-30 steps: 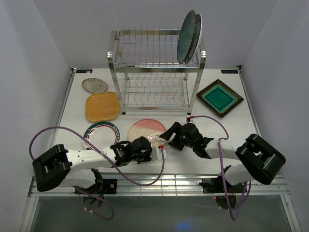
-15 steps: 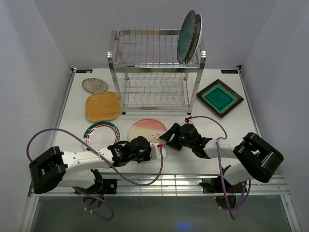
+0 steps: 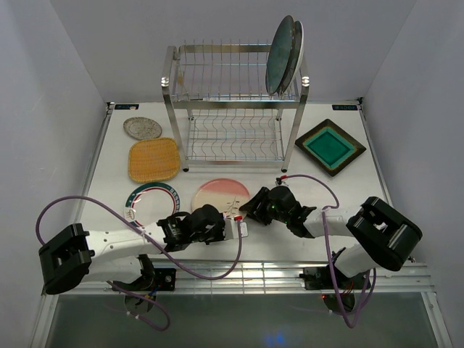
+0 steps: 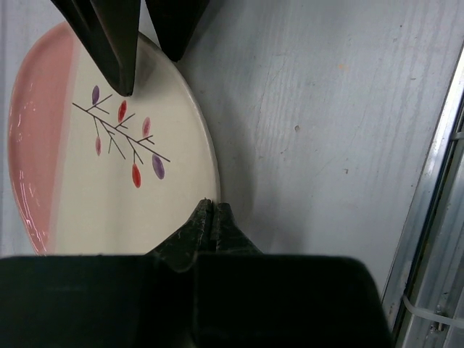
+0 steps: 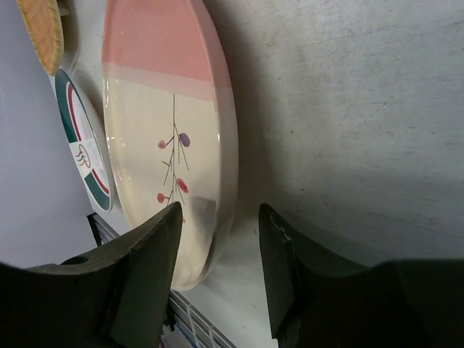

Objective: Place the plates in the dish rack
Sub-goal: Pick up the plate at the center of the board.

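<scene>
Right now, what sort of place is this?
Probably a lab test booth staged as a dishwashing corner: blank white walls box in a white table, two robot arms are mounted at its near edge, and a steel dish rack stands among loose plates.

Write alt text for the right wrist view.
The right end effector, jaws open, straddles the rim of the pink-cream plate on the white table. The green-rimmed plate and yellow woven plate show at the left edge.
</scene>
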Controlling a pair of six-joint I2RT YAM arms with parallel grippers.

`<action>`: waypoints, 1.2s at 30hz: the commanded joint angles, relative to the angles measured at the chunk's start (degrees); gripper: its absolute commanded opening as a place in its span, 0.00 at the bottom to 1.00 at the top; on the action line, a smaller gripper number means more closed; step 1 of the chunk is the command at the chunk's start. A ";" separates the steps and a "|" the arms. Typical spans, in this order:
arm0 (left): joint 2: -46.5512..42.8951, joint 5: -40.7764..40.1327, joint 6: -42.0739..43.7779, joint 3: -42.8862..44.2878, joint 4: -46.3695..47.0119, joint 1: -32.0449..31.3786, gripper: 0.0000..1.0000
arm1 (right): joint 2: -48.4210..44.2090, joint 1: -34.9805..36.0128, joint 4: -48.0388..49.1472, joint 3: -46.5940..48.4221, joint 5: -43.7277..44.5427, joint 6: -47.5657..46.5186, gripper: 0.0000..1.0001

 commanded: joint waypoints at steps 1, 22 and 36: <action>-3.50 0.35 -1.01 -0.24 2.48 -0.24 0.00 | 1.13 0.75 3.13 2.07 -0.68 0.52 0.53; -4.82 1.58 -0.22 -0.68 2.22 -0.24 0.00 | 2.54 1.10 4.71 2.86 -1.73 2.19 0.08; -9.48 2.11 2.15 -2.52 3.18 -0.41 0.64 | -3.35 1.19 -1.00 2.50 0.29 5.79 0.08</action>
